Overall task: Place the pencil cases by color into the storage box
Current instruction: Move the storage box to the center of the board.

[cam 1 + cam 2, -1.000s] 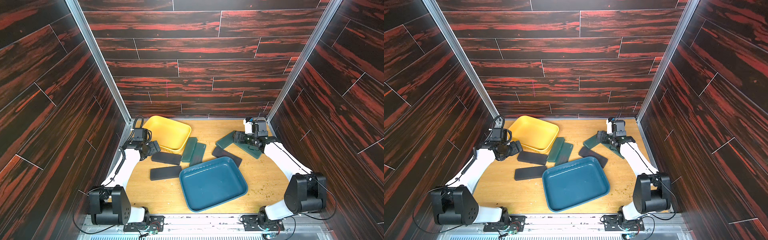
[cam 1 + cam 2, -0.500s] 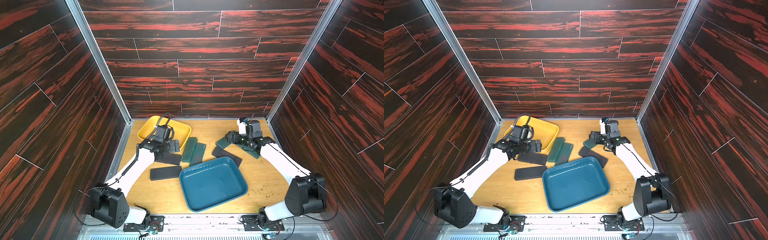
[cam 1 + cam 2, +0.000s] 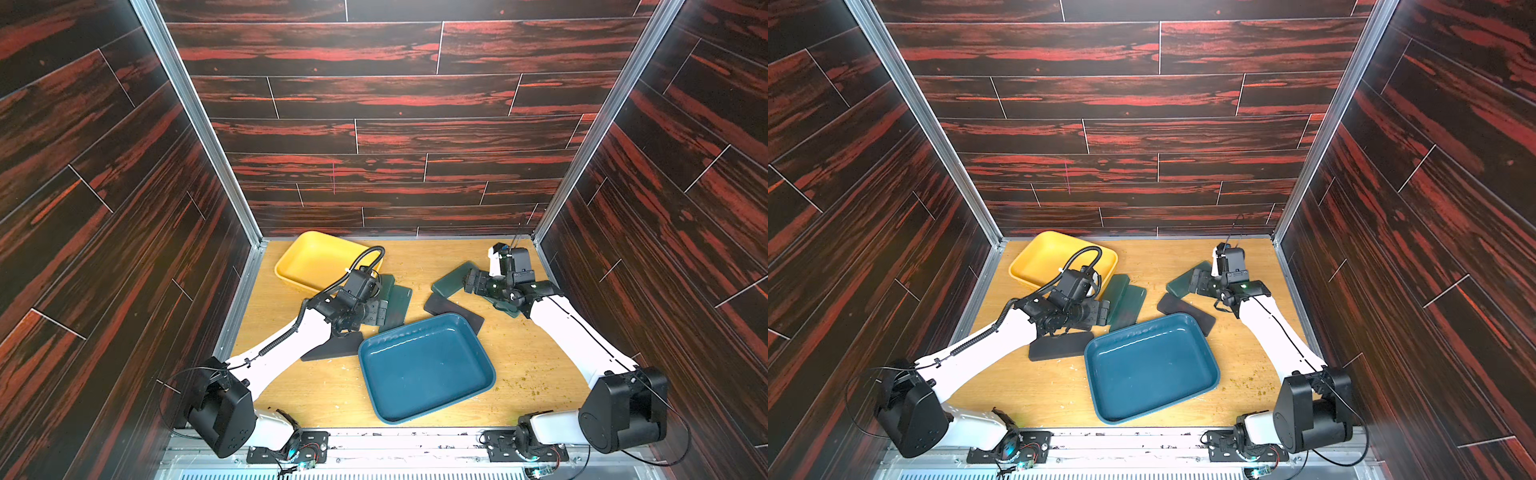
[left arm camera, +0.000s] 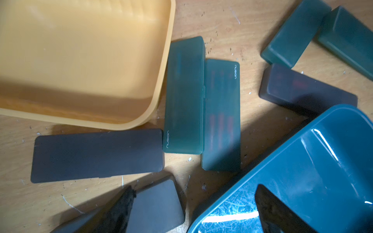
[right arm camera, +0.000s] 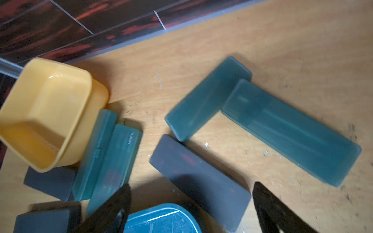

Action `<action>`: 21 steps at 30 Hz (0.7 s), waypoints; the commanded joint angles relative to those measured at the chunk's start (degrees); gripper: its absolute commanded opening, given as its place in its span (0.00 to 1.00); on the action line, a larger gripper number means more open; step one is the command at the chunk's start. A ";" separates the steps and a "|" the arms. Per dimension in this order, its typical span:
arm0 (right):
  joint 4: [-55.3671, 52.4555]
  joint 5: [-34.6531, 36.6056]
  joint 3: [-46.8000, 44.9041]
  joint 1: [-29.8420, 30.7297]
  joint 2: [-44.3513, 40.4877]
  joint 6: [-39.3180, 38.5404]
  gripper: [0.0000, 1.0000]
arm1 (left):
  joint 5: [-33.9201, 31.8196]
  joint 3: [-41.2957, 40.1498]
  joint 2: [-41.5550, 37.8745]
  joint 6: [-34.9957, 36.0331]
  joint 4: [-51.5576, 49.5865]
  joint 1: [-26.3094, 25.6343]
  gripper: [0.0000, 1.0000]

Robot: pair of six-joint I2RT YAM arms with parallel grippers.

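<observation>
Taking the blue tray [image 3: 428, 365] at the front middle of the wooden table [image 3: 536, 365] as the landmark: far to its left and toward the back wall sits the yellow tray [image 3: 311, 259], empty. Between the two trays the left gripper [image 3: 376, 312] hovers low with its jaws spread and nothing between them. Below it a black case [image 4: 96, 154] lies flat, just off the yellow tray's rim and well left of the blue tray; a second black case [image 3: 332, 347] lies nearer the front, its end close against the blue tray's left wall. Two dark green cases lie side by side just behind the blue tray's back-left corner: the first green case [image 4: 183, 94] beside the yellow tray's edge, the second green case [image 4: 222, 115] touching its long side. Behind the blue tray's back-right corner a third black case [image 5: 199, 181] lies slanted, one end hidden by the tray's rim in both top views. Farther back and right, two more green cases form an L: the third green case [image 5: 207, 98] and the fourth green case [image 5: 292, 131], meeting at a corner. The right gripper [image 3: 1200, 284] hangs over these, jaws spread wide, holding nothing. The blue tray is empty too.
</observation>
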 commanded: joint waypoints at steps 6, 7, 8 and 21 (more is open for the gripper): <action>-0.56 -1.24 -1.29 -3.56 1.66 5.51 0.94 | -2.66 -5.64 -6.40 -6.47 -1.18 -0.82 0.94; 0.06 -1.05 -1.56 -3.83 2.03 6.13 0.94 | -3.17 -6.49 -6.90 -7.38 -1.22 -1.04 0.94; 0.26 -1.06 -1.66 -4.00 2.36 6.53 0.94 | -3.61 -7.21 -7.30 -8.03 -1.27 -1.26 0.94; -2.77 -4.05 -6.01 -1.79 -2.59 6.05 0.91 | -2.45 -14.69 -13.56 -16.42 -3.02 -4.08 0.92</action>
